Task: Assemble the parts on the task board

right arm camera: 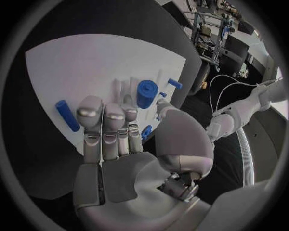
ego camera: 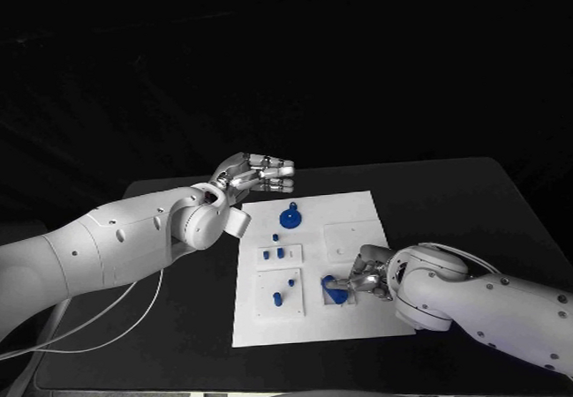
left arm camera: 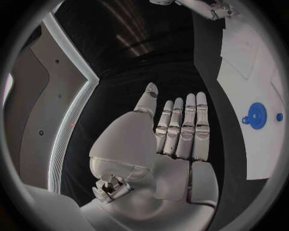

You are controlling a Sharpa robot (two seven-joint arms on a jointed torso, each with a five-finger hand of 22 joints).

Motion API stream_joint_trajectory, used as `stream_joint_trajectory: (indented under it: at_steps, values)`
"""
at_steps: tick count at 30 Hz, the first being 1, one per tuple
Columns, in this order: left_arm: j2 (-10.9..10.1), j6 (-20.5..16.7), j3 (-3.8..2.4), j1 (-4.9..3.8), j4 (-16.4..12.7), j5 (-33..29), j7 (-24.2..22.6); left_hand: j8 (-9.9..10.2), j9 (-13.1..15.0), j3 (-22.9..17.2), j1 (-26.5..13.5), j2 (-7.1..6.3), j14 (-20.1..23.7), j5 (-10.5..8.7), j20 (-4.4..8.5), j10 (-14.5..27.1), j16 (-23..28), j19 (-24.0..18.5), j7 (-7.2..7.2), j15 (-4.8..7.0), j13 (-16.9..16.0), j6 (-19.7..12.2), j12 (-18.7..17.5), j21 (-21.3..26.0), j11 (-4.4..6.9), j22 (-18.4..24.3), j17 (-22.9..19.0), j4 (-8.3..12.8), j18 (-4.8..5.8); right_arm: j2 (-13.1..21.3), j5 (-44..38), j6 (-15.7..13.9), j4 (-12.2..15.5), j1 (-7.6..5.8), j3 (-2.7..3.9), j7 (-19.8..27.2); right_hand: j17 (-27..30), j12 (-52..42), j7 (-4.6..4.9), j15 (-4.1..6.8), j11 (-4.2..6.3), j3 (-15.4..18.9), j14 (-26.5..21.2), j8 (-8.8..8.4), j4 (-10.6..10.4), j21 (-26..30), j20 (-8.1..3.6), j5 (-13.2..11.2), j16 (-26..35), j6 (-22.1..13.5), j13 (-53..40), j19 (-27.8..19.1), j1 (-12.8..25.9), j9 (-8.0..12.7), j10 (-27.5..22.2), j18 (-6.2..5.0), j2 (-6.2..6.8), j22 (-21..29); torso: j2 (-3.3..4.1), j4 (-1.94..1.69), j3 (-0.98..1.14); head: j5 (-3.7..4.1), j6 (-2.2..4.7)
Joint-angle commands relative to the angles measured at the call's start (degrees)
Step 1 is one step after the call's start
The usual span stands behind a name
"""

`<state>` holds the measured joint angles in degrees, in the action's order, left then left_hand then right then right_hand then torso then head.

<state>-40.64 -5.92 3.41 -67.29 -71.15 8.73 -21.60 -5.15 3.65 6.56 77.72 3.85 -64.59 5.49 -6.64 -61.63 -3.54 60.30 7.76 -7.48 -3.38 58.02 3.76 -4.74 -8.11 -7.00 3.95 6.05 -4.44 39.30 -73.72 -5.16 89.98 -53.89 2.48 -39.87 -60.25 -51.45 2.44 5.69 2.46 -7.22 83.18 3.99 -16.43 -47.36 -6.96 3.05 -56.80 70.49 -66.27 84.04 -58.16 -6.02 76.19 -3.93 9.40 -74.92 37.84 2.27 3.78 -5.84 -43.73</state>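
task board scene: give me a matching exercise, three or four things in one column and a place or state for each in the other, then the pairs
Things:
1. left hand
2. right hand
3. round blue part
4. task board

Places or states:
A. white, middle of the table
B. at the board's right edge, by a blue part
C. on the board's far half
D. open, past the board's far left corner

Pairs: 1-D, 2-B, 3-C, 4-A

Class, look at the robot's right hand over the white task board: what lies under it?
Under the right hand sits the task board, with a blue part by the fingers. Whatever lies directly beneath the palm is covered and cannot be seen.
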Motion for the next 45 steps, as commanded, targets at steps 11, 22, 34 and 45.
stream_joint_trajectory:
  at_steps: [11, 22, 34, 45]
  values:
    - [-0.1, 0.3, 0.0, -0.01, -0.1, 0.1, 0.5, -0.2, 0.0, 0.0, -0.6, 0.16, -0.2, 0.32, 0.01, 0.3, 0.0, 0.6, 0.4, -0.08, 0.0, -0.1, -0.3, -0.2, -0.01, 0.1, 0.1, -0.4, 0.22, 1.5, 0.7, 4.5, 2.2, 0.05, 0.34, 0.0, 0.0, -0.2, -0.15, 0.08, -0.05, -0.4, 0.1, -0.31, 0.9, -0.4, -0.07, 0.1, -0.1, 0.4, -0.2, 3.2, -0.2, -0.4, 0.3, 0.45, -2.07, -5.9, 0.01, -0.04, 0.01, -0.21, 0.11]
    - [-0.3, 0.5, 0.11, -0.02, 0.2, 0.9, 1.8, -0.2, 0.0, -0.2, -0.4, 0.28, -0.3, 0.52, 0.03, 0.3, 0.0, 0.7, 0.46, -0.07, 0.0, 0.0, -0.3, -0.3, -0.03, 0.2, 0.0, -0.4, 0.2, 1.8, 2.6, 4.9, 4.1, 0.05, 0.4, 1.2, 0.2, -0.5, -0.16, 0.06, -0.04, -0.2, 0.1, -0.31, 3.8, -0.6, -0.03, 0.9, -0.3, 0.4, -0.2, 3.2, 0.2, -0.8, 0.3, 0.42, -3.99, -5.9, 0.0, -0.04, -0.07, -0.29, 0.16]
    - [-0.2, 0.3, 0.44, -0.02, 0.4, 1.4, 2.4, -0.2, -0.1, -0.4, -0.1, 0.41, -0.3, 1.1, 0.06, 0.3, 0.0, 0.7, 0.5, -0.04, 0.0, 0.0, -0.3, -0.4, -0.05, 0.2, 0.0, -0.3, 0.18, 1.9, -0.4, 6.2, 4.1, 0.06, 0.42, 1.7, 0.3, -0.6, -0.16, 0.01, -0.05, -3.8, 0.0, -0.33, 7.9, -0.6, 0.0, 1.0, -0.4, 0.6, -0.1, 3.2, -1.1, -0.6, 0.3, 0.47, -3.78, -5.9, 0.02, 0.01, -0.1, -0.42, 0.35]
    - [-0.3, 0.4, 0.68, -0.02, 0.4, 1.5, 2.5, -0.2, -0.1, -0.4, -0.1, 0.44, -0.3, 1.23, 0.06, 0.3, 0.0, 0.7, 0.51, -0.04, 0.0, 0.0, -0.3, -0.4, -0.05, 0.2, 0.0, -0.3, 0.18, 1.8, -2.1, 7.3, 4.1, 0.06, 0.42, 2.1, 0.2, -1.2, -0.47, 0.05, 0.17, -7.6, 0.1, -0.34, 16.9, -0.9, 0.0, 3.8, -0.6, 1.4, -0.7, 3.1, -6.2, 0.2, 0.5, 0.6, -3.56, -6.0, 0.02, -0.01, -0.06, -0.42, 0.1]
